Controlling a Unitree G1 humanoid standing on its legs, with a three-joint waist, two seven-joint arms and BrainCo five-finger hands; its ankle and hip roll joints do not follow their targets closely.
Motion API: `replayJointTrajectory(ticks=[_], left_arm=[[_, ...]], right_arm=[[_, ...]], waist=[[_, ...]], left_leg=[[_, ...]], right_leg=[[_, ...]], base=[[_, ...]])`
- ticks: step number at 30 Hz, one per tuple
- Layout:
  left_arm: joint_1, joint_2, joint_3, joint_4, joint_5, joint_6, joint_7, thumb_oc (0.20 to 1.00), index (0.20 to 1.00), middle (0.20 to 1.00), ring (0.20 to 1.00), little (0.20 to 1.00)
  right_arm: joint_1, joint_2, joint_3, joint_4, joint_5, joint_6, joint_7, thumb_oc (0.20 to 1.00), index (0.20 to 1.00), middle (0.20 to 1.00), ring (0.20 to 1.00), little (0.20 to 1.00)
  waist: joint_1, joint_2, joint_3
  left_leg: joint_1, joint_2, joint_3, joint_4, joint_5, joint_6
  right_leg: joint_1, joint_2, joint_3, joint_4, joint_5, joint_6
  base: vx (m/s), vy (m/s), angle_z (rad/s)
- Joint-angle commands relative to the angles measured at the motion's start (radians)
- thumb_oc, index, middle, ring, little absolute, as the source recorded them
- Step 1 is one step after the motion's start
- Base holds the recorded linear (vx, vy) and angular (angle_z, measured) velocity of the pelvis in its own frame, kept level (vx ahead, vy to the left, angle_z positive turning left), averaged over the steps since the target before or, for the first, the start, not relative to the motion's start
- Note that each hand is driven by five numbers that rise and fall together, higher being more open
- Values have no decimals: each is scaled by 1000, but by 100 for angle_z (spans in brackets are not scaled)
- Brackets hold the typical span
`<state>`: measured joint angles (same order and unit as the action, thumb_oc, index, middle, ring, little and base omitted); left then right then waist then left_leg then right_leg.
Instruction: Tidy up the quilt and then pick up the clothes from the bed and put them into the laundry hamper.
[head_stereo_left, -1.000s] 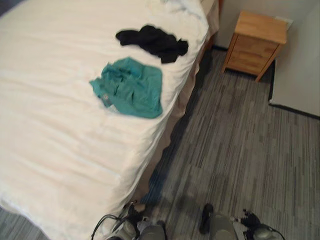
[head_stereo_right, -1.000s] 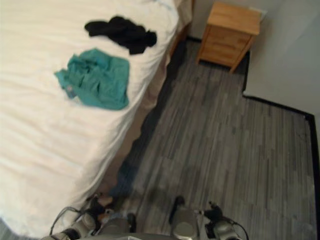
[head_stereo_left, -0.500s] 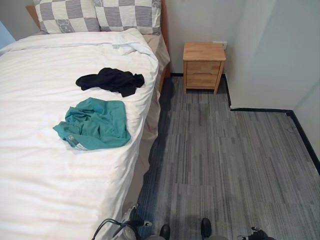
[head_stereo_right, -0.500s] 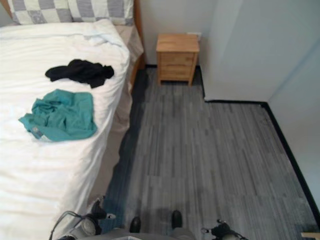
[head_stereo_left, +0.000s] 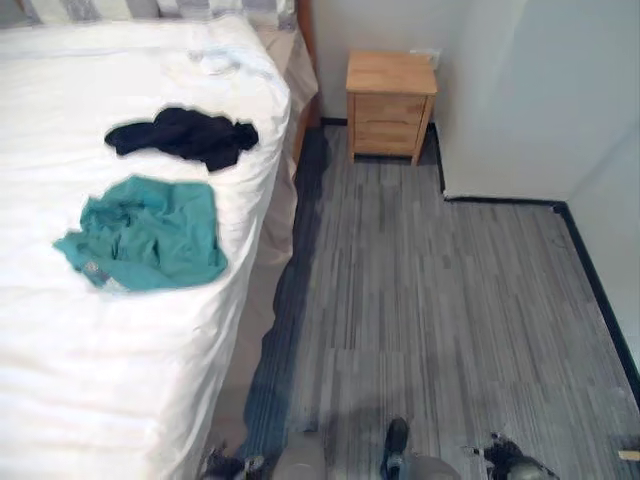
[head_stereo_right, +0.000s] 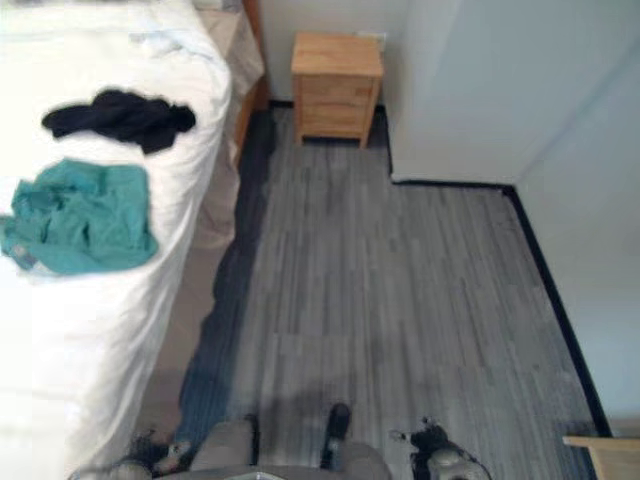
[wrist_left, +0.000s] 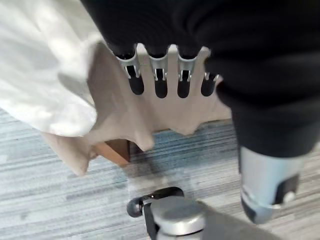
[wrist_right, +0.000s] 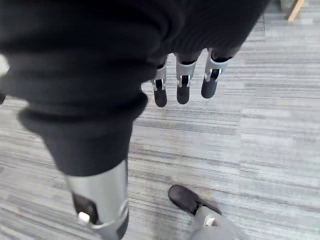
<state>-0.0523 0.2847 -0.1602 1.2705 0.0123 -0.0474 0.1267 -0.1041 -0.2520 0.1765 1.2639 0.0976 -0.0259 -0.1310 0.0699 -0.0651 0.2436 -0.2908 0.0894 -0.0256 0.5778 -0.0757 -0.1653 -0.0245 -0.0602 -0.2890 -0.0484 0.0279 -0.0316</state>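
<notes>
A white quilt (head_stereo_left: 120, 320) lies spread fairly flat over the bed, with a small rumple near the pillows. On it, close to the bed's right edge, rest a crumpled teal garment (head_stereo_left: 145, 232) and, farther back, a black garment (head_stereo_left: 180, 135). My left hand (wrist_left: 155, 82) hangs beside the bed's beige skirt (wrist_left: 125, 115), fingers straight and holding nothing. My right hand (wrist_right: 182, 87) hangs over the grey floor, its fingers also straight and holding nothing. Both hands are low and well short of the clothes.
A wooden nightstand (head_stereo_left: 390, 105) stands against the far wall beside the bed's head. Checked pillows (head_stereo_left: 230, 10) lie at the head. Grey striped floor (head_stereo_left: 430, 300) runs along the bed's right side, bounded by a white wall (head_stereo_right: 480, 90). A wooden corner (head_stereo_right: 605, 455) shows at the lower right.
The whole picture has swung and shifted, so the camera moved. The two garments lie as before on the quilt. Neither hand has taken hold of anything.
</notes>
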Motion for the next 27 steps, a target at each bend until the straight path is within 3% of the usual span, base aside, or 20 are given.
replayJointTrajectory(ticks=[1,2,3,5,7,8,9,10,11,13,14,15,17,19,20,22,23,24,25,27], left_arm=[[-37,18,-11,-7,-18,-13,34,1000,1000,1000,1000,1000],[-40,4,-13,-15,-22,-15,33,1000,1000,1000,1000,1000],[-40,-1,-16,-15,-20,-17,34,1000,1000,1000,1000,1000],[-40,-1,-16,-16,-17,-17,34,1000,1000,1000,1000,1000],[-39,3,-16,-8,-13,-13,27,1000,1000,1000,1000,1000],[-42,6,-21,-6,-8,-5,30,1000,1000,1000,1000,1000],[-42,5,-21,-6,-8,-5,30,1000,1000,1000,1000,1000],[-45,8,-26,-4,-1,0,35,1000,1000,1000,1000,1000],[-50,14,-30,-8,-1,1,38,1000,1000,1000,1000,1000],[-61,22,-37,-16,-7,-1,44,1000,1000,1000,1000,1000],[-76,29,-45,-31,-9,-4,46,1000,1000,1000,1000,1000],[-76,29,-45,-31,-9,-3,46,1000,1000,1000,1000,1000],[-100,33,-63,-54,-10,-15,52,1000,1000,1000,1000,1000],[-117,37,-82,-60,18,-20,51,1000,1000,1000,1000,1000],[-130,40,-90,-47,61,-25,47,1000,1000,1000,1000,1000],[-121,34,-92,-26,93,-27,45,1000,1000,1000,1000,1000],[-96,31,-89,-8,112,-24,40,1000,1000,1000,1000,1000],[-95,31,-89,-8,112,-24,40,1000,1000,1000,1000,1000],[-75,24,-80,-6,102,-24,36,1000,1000,1000,1000,1000],[-61,18,-64,-13,81,-15,44,1000,1000,1000,1000,1000]], right_arm=[[-17,-52,27,-48,20,-1,-21,1000,1000,1000,1000,1000],[-13,-53,29,-47,15,-8,-22,1000,1000,1000,1000,1000],[-11,-50,31,-45,10,-12,-27,1000,1000,1000,1000,1000],[-8,-46,32,-44,3,-9,-26,1000,1000,1000,1000,1000],[2,-33,38,-40,-25,-5,-16,1000,1000,1000,1000,1000],[8,-22,31,-39,-37,-6,-15,1000,1000,1000,1000,1000],[8,-23,31,-39,-37,-6,-15,1000,1000,1000,1000,1000],[5,-21,34,-38,-49,0,-16,1000,1000,1000,1000,1000],[-3,-19,33,-36,-49,4,-15,1000,1000,1000,1000,1000],[-5,-12,39,-42,-50,-3,-18,1000,1000,1000,1000,1000],[2,-6,42,-48,-45,-4,-15,1000,1000,1000,1000,1000],[2,-6,42,-48,-45,-3,-15,1000,1000,1000,1000,1000],[2,-5,44,-59,-32,-10,-20,1000,1000,1000,1000,1000],[-2,-4,43,-55,-28,-5,-18,1000,1000,1000,1000,1000],[-4,-4,39,-47,-27,-1,-16,1000,1000,1000,1000,1000],[3,-5,39,-41,-37,3,-10,1000,1000,1000,1000,1000],[17,-11,44,-31,-46,6,-2,1000,1000,1000,1000,1000],[18,-11,44,-31,-46,6,-2,1000,1000,1000,1000,1000],[25,-20,49,-30,-54,8,3,1000,1000,1000,1000,1000],[23,-24,60,-24,-61,8,-4,1000,1000,1000,1000,1000]], waist=[[14,-5,53],[35,20,26],[49,18,21],[61,6,17],[81,-24,-6],[73,-43,2],[73,-42,0],[58,-43,17],[35,-25,25],[8,3,37],[-13,9,49],[-15,11,48],[-37,11,58],[-59,2,57],[-94,12,52],[-115,20,40],[-124,13,15],[-125,15,14],[-129,28,11],[-107,21,42]], left_leg=[[-38,-82,63,-151,25,77],[-40,-72,76,-395,103,74],[-50,-68,93,-479,133,69],[-59,-69,93,-507,149,69],[-47,-90,46,-518,150,102],[-3,-116,46,-509,135,140],[-6,-114,45,-509,136,140],[40,-123,56,-514,110,164],[99,-115,44,-542,100,179],[176,-88,28,-588,84,188],[242,-78,11,-619,67,180],[240,-76,9,-619,68,179],[294,-74,-23,-633,35,161],[349,-70,-45,-651,-7,134],[406,-43,-59,-662,-53,111],[444,-31,-79,-634,-109,97],[467,-30,-104,-547,-150,86],[465,-28,-105,-541,-154,86],[451,-25,-109,-427,-115,73],[297,-36,-90,-88,31,56]], right_leg=[[146,-47,30,-35,-160,88],[169,-17,36,-39,-192,101],[191,-12,33,-39,-214,112],[215,-13,35,-39,-226,115],[237,-10,52,24,-248,127],[189,-45,52,261,-198,178],[187,-43,53,260,-196,178],[123,-89,43,419,-84,222],[37,-103,49,564,-16,220],[-64,-120,38,682,20,216],[-116,-141,-14,627,-44,194],[-115,-139,-16,623,-41,193],[-152,-119,-42,442,-82,172],[-168,-105,-38,148,-47,178],[-215,-92,32,-19,6,205],[-264,-97,86,-29,26,218],[-234,-96,89,-16,38,204],[-232,-95,87,-16,38,203],[-206,-76,94,7,36,185],[-127,-68,84,2,25,135]], base=[[547,125,-42],[607,128,-42],[614,126,-33],[374,44,-14],[667,178,-29],[531,213,-59],[464,256,-68],[288,204,-33],[437,272,1],[601,150,23],[554,22,39],[512,-57,48],[461,-141,44],[768,-268,43],[936,-285,103],[897,-277,130],[664,-243,97],[651,-236,77],[348,-138,39],[417,-273,25]])
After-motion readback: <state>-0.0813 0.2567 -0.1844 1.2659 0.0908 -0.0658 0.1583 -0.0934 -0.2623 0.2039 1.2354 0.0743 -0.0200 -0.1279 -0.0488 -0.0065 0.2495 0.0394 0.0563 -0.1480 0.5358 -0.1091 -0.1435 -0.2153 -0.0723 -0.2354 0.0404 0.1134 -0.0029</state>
